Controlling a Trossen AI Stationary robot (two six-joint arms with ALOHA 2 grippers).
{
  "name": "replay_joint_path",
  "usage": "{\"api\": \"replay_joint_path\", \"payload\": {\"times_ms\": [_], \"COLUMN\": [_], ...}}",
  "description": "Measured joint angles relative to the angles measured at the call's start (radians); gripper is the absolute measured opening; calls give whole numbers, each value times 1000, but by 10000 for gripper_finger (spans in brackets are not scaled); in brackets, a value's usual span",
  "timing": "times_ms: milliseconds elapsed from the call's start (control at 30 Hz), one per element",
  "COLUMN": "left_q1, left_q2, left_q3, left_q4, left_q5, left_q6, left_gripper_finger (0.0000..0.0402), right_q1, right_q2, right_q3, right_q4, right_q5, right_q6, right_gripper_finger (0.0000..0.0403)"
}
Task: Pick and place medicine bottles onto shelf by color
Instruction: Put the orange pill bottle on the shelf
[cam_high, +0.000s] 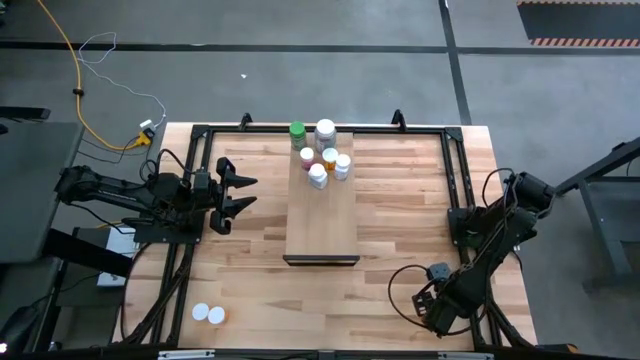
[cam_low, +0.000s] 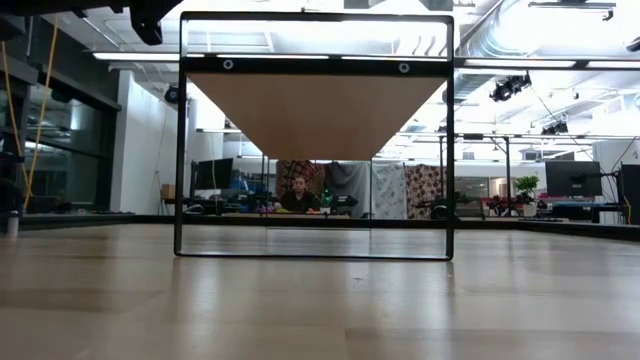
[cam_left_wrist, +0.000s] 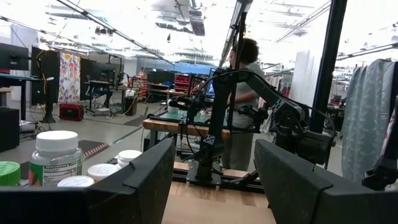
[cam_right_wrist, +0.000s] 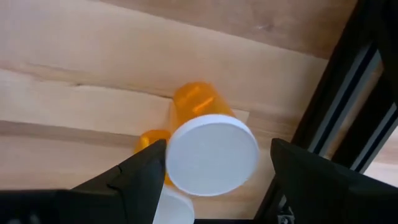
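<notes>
Left tool above striped tabletop, open-fingered.

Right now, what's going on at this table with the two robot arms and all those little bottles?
Two robot arms are sorting medicine bottles onto the shelf, a pale board in the middle of the table. Six bottles already stand clustered at its far end. The right gripper hangs open over an orange bottle near the table's front right corner, fingers either side but not touching. The left gripper waits open at the left edge. Two loose bottles sit front left.
</notes>
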Motion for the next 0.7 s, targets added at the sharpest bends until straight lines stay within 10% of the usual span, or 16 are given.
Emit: {"api": "replay_joint_path", "payload": {"times_ms": [700], "left_q1": [0], "left_q2": [0], "left_q3": [0], "left_q4": [0], "left_q5": [0], "left_q6": [0], "left_gripper_finger": [213], "right_q1": [0], "right_q2": [2], "right_q3": [1], "right_q4": [-6], "right_q5": [30], "right_q6": [-13], "right_gripper_finger": [185]}}
